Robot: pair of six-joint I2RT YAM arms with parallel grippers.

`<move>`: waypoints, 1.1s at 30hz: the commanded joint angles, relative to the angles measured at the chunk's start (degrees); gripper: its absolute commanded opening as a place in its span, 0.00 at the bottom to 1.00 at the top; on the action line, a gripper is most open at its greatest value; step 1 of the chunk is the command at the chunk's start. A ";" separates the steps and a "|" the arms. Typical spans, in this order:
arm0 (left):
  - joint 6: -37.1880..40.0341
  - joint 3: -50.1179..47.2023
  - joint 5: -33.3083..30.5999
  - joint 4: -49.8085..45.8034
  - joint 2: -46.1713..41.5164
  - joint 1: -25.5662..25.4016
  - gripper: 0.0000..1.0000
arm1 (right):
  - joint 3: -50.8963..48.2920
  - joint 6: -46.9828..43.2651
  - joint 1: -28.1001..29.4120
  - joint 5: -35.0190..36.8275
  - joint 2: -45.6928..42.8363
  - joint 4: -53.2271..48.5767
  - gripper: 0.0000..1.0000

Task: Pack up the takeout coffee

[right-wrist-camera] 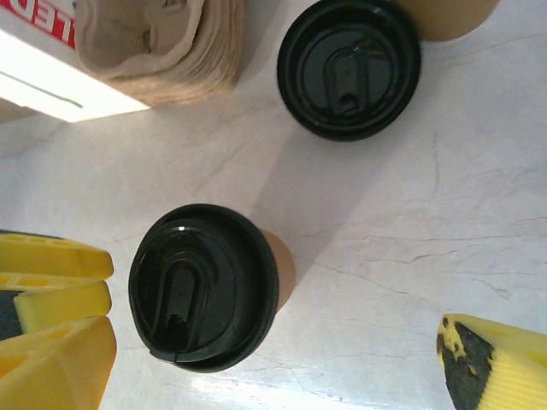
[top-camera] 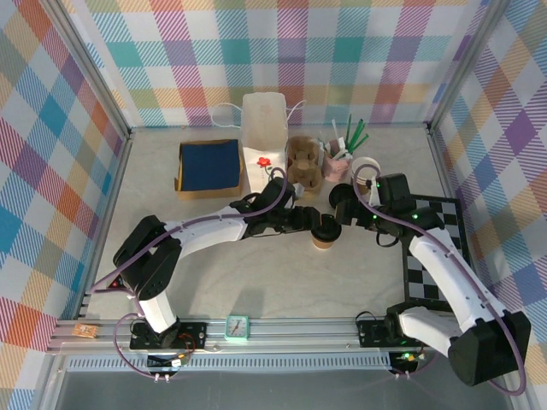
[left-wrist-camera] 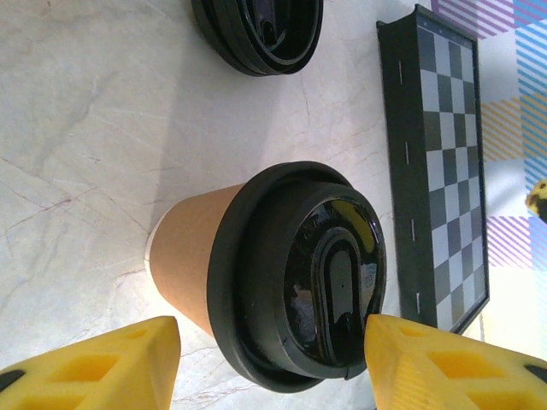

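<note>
Takeout coffee (top-camera: 325, 232) stands upright on the worktop (top-camera: 256, 282) at mid-table, lid seated, between the two arms.

Left tool (left-wrist-camera: 272, 323): jaws partly apart, the cup ahead of the yellow fingers. The fingertips stop short of the cup wall and the lid rim. Judgement: the cup stands by itself, with the lid clear of the pads.

Right tool (right-wrist-camera: 278, 342): jaws wide, holding nothing. The cup lies near one finger and well apart from the other. Judgement: it stands ready either to receive the cup or to back away.

Surroundings:
- A loose black lid (right-wrist-camera: 350, 68) lies just beyond the cup on the far side.
- The stacked pulp cup carrier (top-camera: 303, 162) and the white paper bag (top-camera: 263, 124) stand side by side further back, both likely places for packing.
- The chessboard (top-camera: 436, 248) lies to the right, with its edge near the right arm.

Open room: bare worktop lies toward the near edge and to the left. The way back to the carrier is narrow, with the lid on one side and the left arm's own forearm on the other. Judgement: a lift before any travel would clear the lid.
</note>
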 commanded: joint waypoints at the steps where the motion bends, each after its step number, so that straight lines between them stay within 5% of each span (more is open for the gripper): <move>1: -2.77 -1.94 2.27 4.98 1.60 -0.04 0.60 | 1.35 1.33 -1.55 2.25 -2.42 -2.51 0.97; 33: -12.63 8.04 6.28 19.23 14.21 -7.03 0.63 | 1.61 0.36 -5.41 0.85 -5.23 -2.77 0.96</move>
